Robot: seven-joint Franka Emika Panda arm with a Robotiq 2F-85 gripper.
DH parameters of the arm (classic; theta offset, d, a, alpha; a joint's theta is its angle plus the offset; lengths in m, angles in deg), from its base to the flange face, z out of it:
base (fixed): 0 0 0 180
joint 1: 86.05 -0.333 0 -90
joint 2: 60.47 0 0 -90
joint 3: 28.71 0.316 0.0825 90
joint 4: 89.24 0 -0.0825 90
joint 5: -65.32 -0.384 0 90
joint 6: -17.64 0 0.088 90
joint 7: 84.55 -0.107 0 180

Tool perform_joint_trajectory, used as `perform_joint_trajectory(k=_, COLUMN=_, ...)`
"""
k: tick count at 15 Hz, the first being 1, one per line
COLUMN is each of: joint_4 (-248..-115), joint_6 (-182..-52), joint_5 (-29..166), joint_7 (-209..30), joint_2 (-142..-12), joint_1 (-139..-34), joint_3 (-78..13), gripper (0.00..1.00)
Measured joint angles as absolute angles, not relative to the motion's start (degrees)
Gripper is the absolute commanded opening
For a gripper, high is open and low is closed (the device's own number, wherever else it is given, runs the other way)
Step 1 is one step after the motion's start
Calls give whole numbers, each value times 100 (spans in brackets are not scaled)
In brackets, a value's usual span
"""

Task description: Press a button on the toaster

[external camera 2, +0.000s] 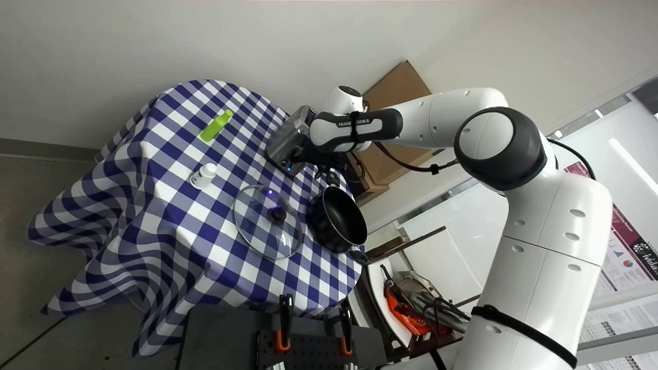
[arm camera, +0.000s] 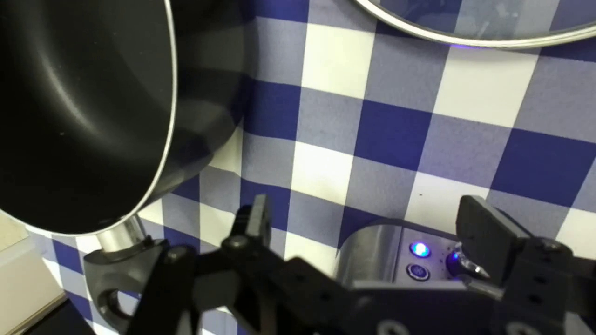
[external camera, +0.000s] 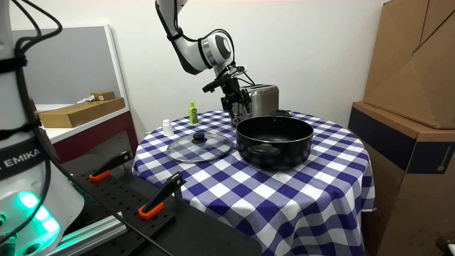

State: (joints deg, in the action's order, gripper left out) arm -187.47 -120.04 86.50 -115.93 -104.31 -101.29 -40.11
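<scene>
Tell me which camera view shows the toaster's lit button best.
The wrist view: the lit button appears large, unobstructed and glowing blue. An exterior view shows it only as a tiny blue spot. In an exterior view where the claw overlaps the toaster, I cannot make it out.

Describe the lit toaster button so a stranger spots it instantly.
On the checkered tablecloth, near the black pot, stands the silver toaster. In the wrist view, on its control panel, the lit button glows bright blue, unlike the darker button beside it.
</scene>
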Motion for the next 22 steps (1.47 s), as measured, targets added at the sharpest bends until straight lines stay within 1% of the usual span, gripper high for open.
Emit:
perform_joint_trajectory(k=4, joint_4=-18754, joint_6=-12007, joint_5=8851, joint_7=-12331, joint_2=-10450, joint_1=-10441, joint_3=-4261, gripper=100)
perform_joint_trajectory(k=8, joint_4=-18753, joint_6=-11999, joint_5=8971, joint_7=-12754, joint_2=-10534, joint_1=-10488, joint_3=-4379, gripper=100)
perform_joint_trajectory(k=13, joint_4=-18741, joint_6=-12037, joint_5=8971, joint_7=-12699, joint_2=-10727, joint_1=-10339, joint_3=-4370, gripper=100)
perform_joint_trajectory(k=22, joint_4=-18668, joint_6=-12609, joint_5=8954, joint_7=-12135, joint_2=-11026, joint_1=-10108, joint_3=-4303, gripper=100)
